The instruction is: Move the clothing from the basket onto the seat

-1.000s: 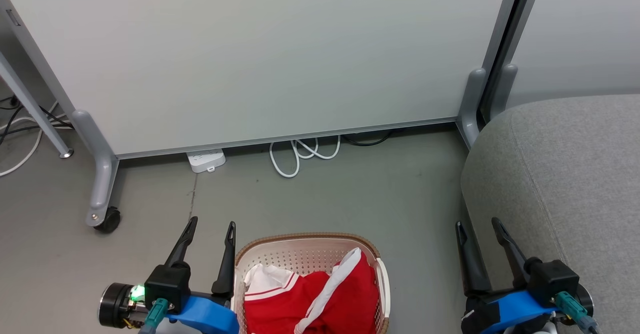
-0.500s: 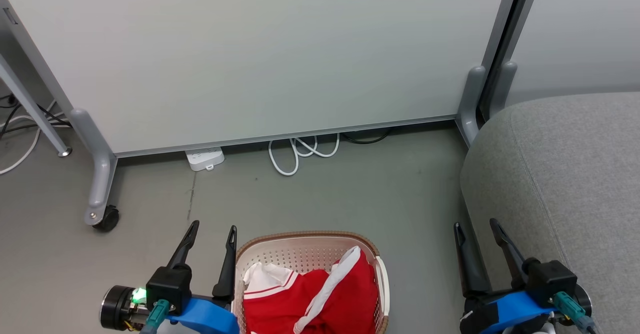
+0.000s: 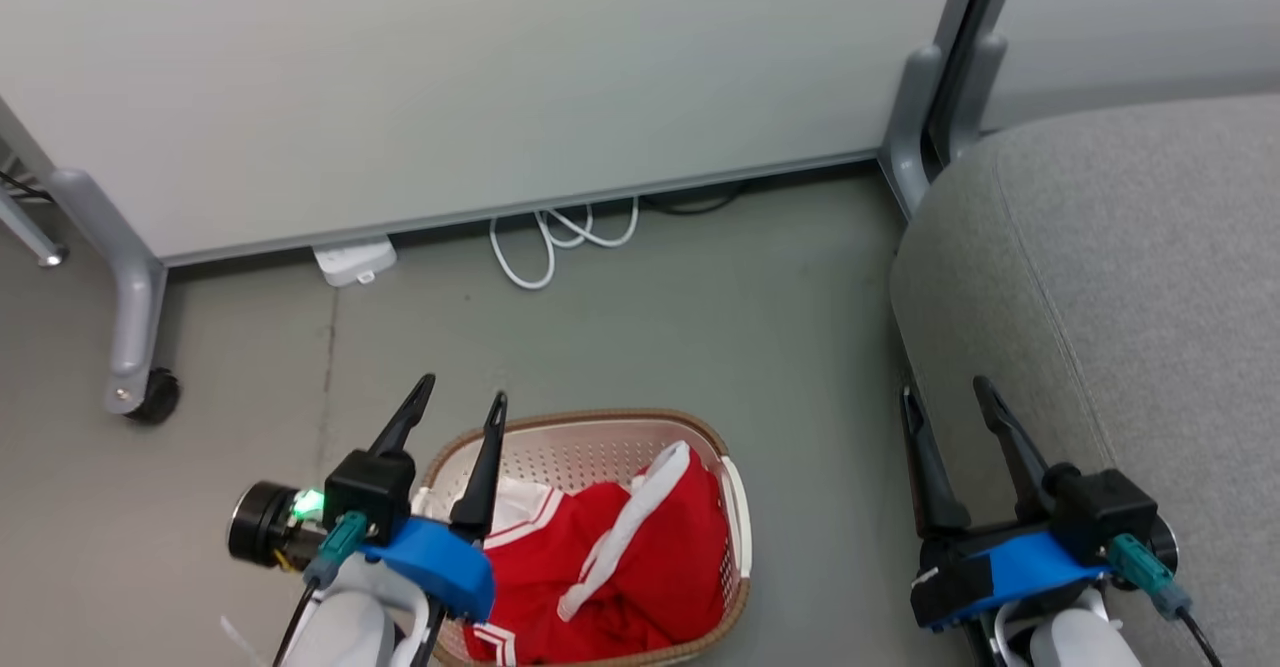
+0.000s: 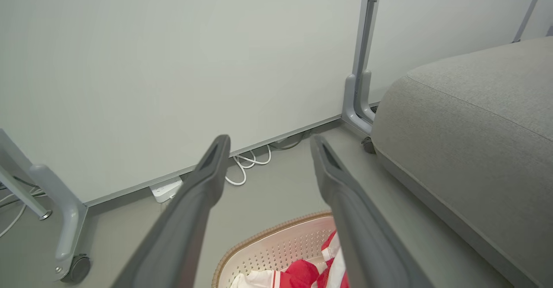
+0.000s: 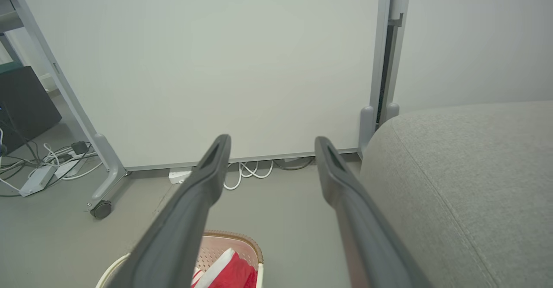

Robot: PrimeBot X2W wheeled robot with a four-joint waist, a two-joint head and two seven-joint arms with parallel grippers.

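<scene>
The basket mouth is wide open from above, clothing heaped loose inside. Bare floor between the basket and the seat leaves an easy lane. Seat's rounded side sits just beside the right gripper fingers, so tight there. Far end is blocked by a wall panel, with a white cable and power strip at its foot.

Office, wheeled partition panels, floor power strip
</scene>
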